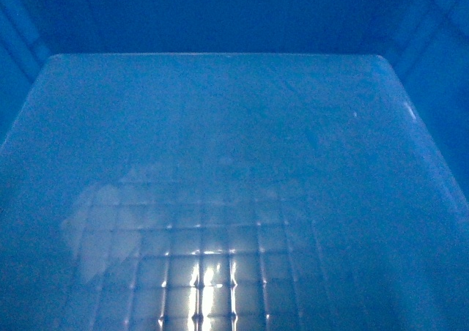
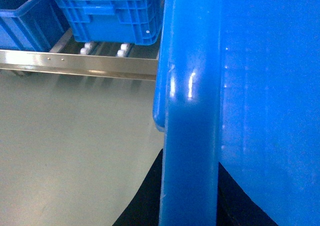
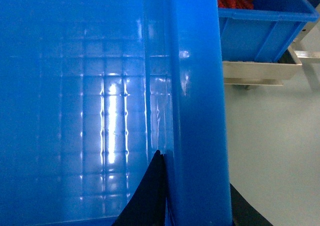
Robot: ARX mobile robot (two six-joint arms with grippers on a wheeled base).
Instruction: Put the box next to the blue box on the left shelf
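The box (image 1: 234, 162) is carried clear of the floor, its side rims clamped by the left hand (image 2: 187, 206) and right hand (image 3: 192, 206), with the left shelf (image 2: 80, 63) and its blue box (image 2: 112, 13) lying ahead and leftward, nearer the left hand.

The bright-blue box (image 1: 234, 162) is filling the head view — grid floor glinting — its thick rim standing just short of the roller shelf (image 2: 80, 65), which is already carrying other blue boxes.

Head camera looks down into the box (image 1: 234, 162); both wrist cameras hug its opposite rims.
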